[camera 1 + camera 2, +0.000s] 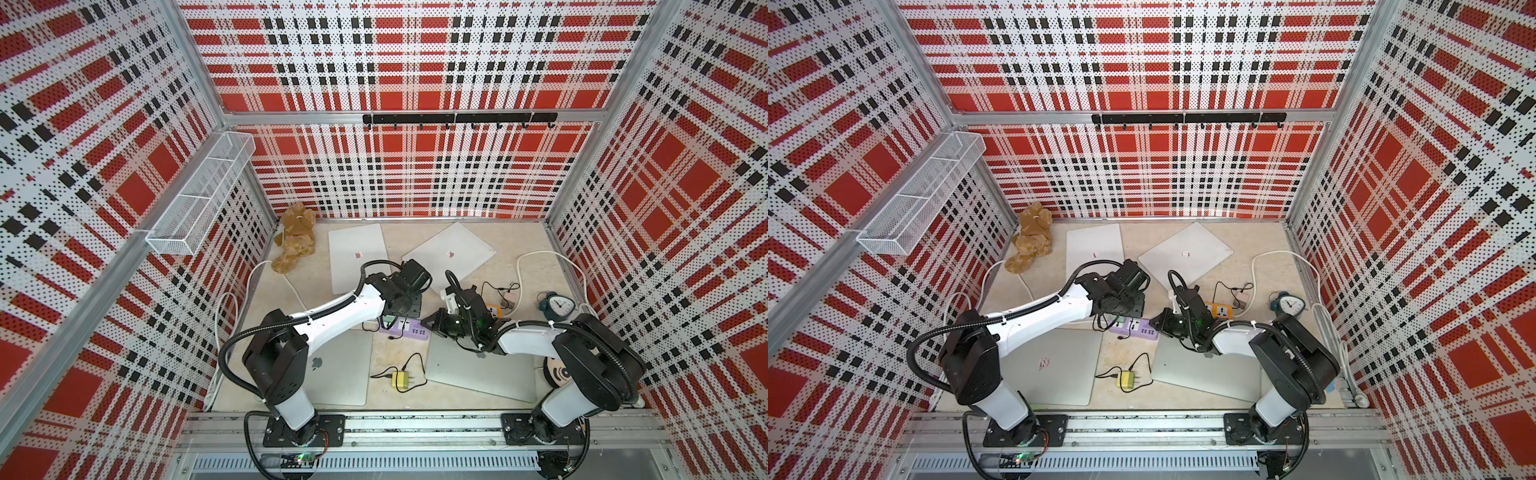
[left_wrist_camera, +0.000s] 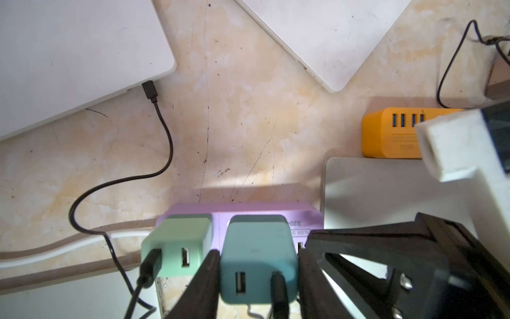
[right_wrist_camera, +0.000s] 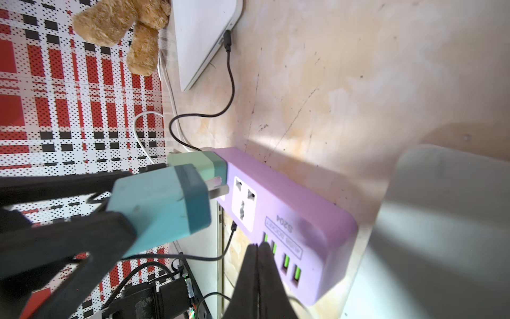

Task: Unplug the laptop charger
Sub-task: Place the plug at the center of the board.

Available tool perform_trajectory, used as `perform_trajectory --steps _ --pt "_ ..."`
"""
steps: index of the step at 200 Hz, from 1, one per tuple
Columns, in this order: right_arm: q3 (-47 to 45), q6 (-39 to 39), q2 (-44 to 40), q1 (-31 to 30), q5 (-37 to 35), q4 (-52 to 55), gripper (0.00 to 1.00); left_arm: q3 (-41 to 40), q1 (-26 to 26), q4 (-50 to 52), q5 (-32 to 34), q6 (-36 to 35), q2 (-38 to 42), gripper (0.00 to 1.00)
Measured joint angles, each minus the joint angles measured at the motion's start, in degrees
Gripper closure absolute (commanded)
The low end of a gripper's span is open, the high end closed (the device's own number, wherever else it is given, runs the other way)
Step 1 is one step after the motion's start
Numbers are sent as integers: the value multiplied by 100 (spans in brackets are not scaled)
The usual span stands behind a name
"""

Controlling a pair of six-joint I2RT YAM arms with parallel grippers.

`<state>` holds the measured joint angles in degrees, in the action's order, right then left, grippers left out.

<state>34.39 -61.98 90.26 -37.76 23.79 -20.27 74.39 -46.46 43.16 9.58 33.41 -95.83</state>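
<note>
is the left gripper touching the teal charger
Touching: the left wrist view shows the left gripper pressed against both sides of the teal charger, no gap.

A teal charger (image 2: 258, 248), mint charger (image 2: 179, 234), lilac power strip (image 3: 289, 198); red-black-white plaid walls (image 1: 415, 62).

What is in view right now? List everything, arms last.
laptops: four, silver; two far, two near
purple strip: one, purple, table centre
teal charger: one, teal, prongs exposed at purple strip
mint charger: one, pale green, plugged into it
yellow charger: one, yellow, loose between near laptops
orange strip: one, orange, right of centre
teddy bear: one, brown, far-left corner
alarm clock: one, dark blue, right side
mesh basket: one, white, left wall
hook rail: one, black, back wall
left gripper: one, black, jaws shut on teal charger
right gripper: one, black, jaws shut at strip's USB ports
</note>
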Motion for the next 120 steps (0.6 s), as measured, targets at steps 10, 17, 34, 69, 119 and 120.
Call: perform_trajectory --steps 10,17,34,69,119,120 --pt "48 0 -22 0 0 37 94 0 0 0 4 0 2 78" --pt "74 7 -31 0 -2 57 94 2 0 0 11 0 2 78" --pt "136 57 -90 0 -55 195 94 2 -2 0 28 2 9 77" --pt "186 232 -415 50 -247 612 94 177 -50 28 33 0 22 77" --pt "186 492 -1196 321 -553 1255 93 660 -116 28 31 -24 22 77" --pt "186 494 -1220 328 -560 1274 93 675 -116 28 31 -28 22 77"
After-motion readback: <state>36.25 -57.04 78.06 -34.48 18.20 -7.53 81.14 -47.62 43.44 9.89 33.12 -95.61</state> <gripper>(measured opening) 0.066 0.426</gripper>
